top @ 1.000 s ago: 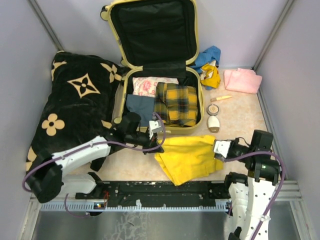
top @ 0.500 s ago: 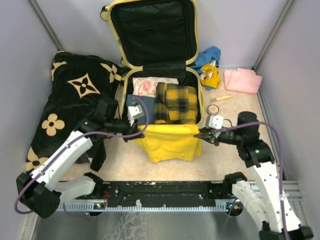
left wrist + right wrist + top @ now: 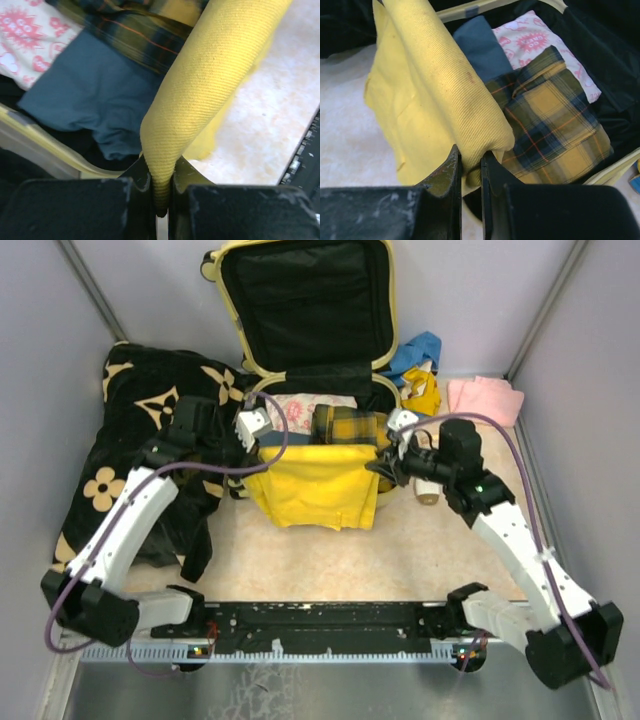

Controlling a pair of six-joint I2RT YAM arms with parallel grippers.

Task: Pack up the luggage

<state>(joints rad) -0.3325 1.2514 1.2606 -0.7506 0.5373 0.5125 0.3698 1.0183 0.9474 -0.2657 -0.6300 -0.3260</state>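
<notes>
Cloth held up at luggage, both arms.
L gripper (image 3: pixel 161 200) and R gripper (image 3: pixel 470 170) each clamped on a top corner of yellow cloth (image 3: pixel 312 485), stretched across near rim of luggage (image 3: pixel 392 330). Case open at table's back centre, lid upright; plaid (image 3: pixel 350 425), blue item (image 3: pixel 95 85), floral item (image 3: pixel 300 410) inside.

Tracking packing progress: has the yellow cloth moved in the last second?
Yes. The yellow cloth moved up-frame, to the luggage, now draped over its near rim.
</notes>
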